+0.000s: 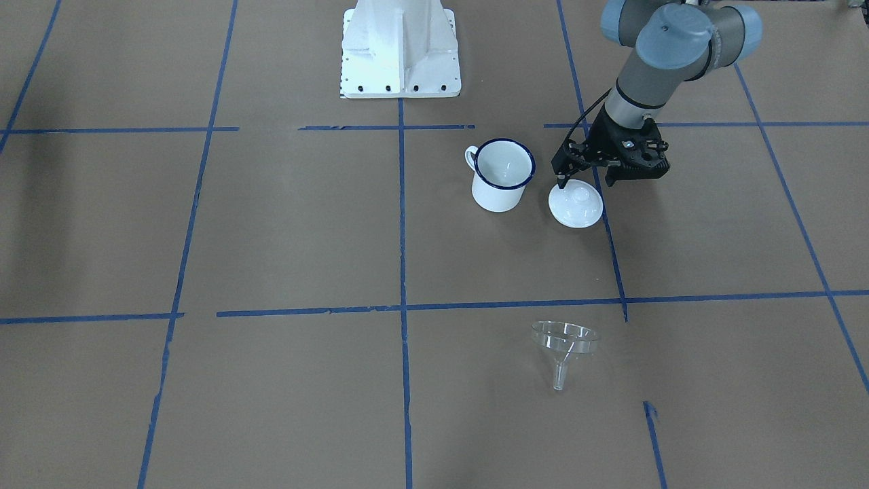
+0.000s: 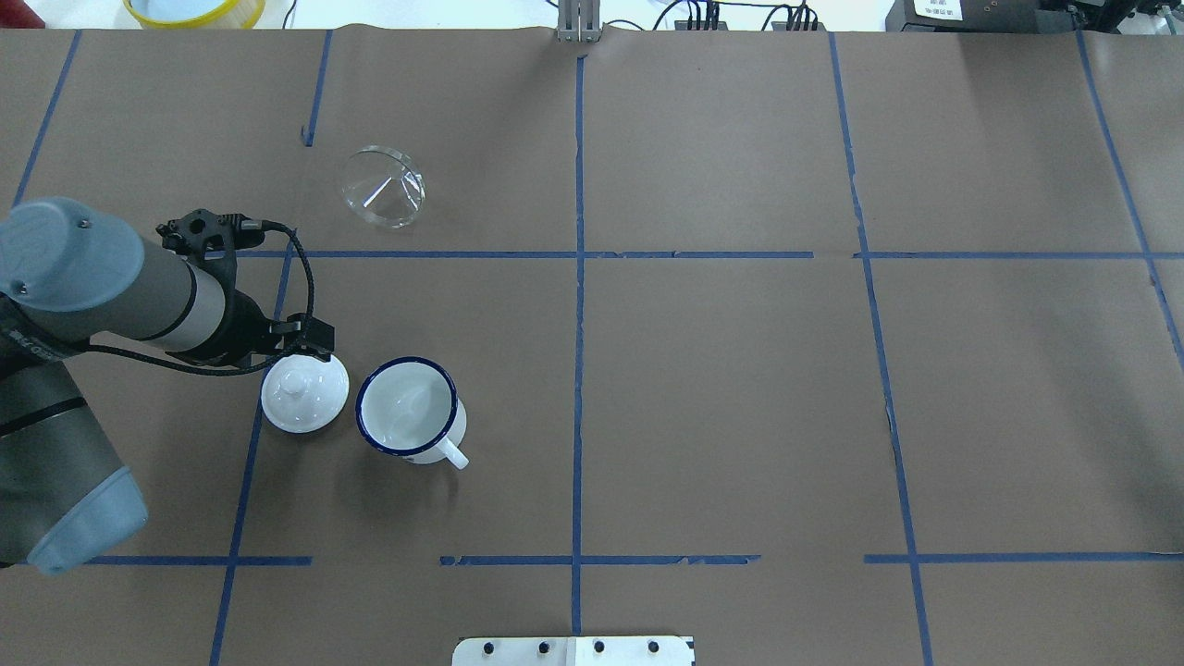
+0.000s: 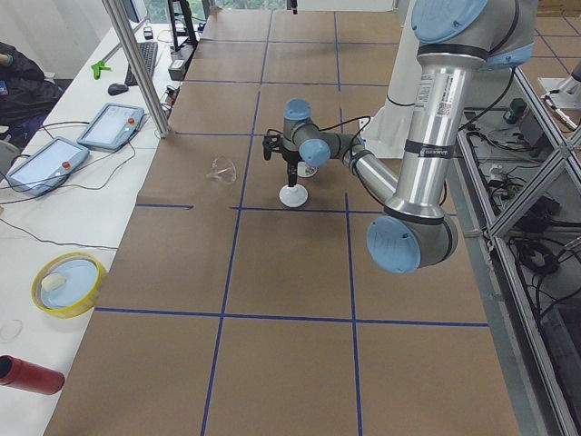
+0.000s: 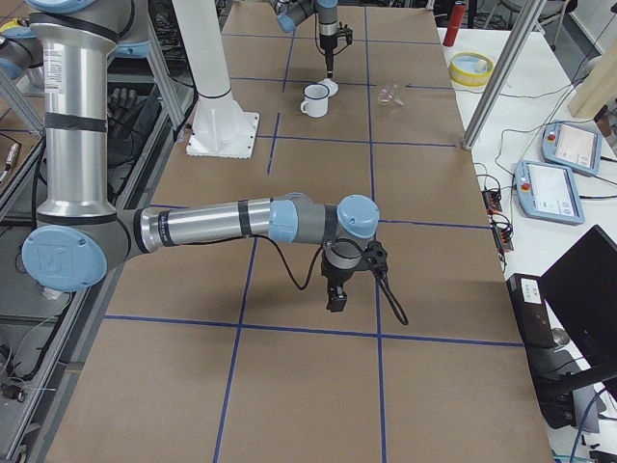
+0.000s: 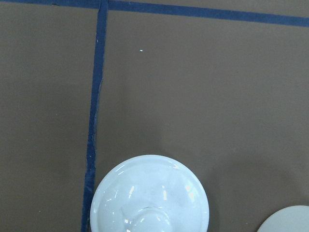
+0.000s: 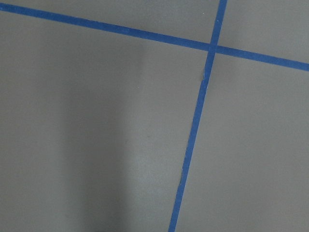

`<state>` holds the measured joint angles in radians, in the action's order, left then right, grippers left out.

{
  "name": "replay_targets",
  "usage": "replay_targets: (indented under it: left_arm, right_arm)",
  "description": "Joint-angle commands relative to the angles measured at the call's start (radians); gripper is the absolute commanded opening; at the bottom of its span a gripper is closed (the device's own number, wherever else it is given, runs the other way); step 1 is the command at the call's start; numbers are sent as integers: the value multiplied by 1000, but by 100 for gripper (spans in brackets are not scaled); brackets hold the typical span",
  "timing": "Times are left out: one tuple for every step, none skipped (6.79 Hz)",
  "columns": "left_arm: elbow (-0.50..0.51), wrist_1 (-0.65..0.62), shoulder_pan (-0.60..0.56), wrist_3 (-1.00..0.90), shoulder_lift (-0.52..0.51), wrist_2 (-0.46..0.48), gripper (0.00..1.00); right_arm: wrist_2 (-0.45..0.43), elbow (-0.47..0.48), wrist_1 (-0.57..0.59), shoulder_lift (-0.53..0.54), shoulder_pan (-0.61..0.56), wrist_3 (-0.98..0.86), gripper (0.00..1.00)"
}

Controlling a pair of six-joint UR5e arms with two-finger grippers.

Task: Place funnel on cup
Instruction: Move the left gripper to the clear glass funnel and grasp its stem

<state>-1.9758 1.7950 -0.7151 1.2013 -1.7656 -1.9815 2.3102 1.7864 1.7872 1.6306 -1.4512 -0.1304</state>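
Observation:
The clear funnel (image 1: 565,341) lies on the brown table, apart from everything else; it also shows in the overhead view (image 2: 382,186). The white cup (image 1: 502,174) with a dark blue rim stands upright and empty (image 2: 408,407). A round white knobbed lid (image 1: 576,206) rests on the table beside the cup. My left gripper (image 1: 584,181) is open just above the lid, its fingers still above the knob, holding nothing. The left wrist view shows the lid (image 5: 149,197) below it. My right gripper (image 4: 335,299) hangs over bare table far from these things; I cannot tell whether it is open.
The white robot base plate (image 1: 400,51) stands at the table's robot side. A yellow bowl (image 3: 65,282), a red bottle (image 3: 27,374), two tablets (image 3: 109,125) and a metal post (image 3: 136,64) are on the side bench beyond the table edge.

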Motion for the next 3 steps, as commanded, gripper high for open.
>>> replay_targets:
  left_arm:
    - [-20,-14,-168,50,-64,-60,100]
    - [-3,-11,-190,169,-102,-56,100]
    - [88,1,-190,360,-206,-1,100]
  right_arm:
    - [0,1,0,0,0,0,100]
    - [0,1,0,0,0,0,100]
    - [0,1,0,0,0,0,100]
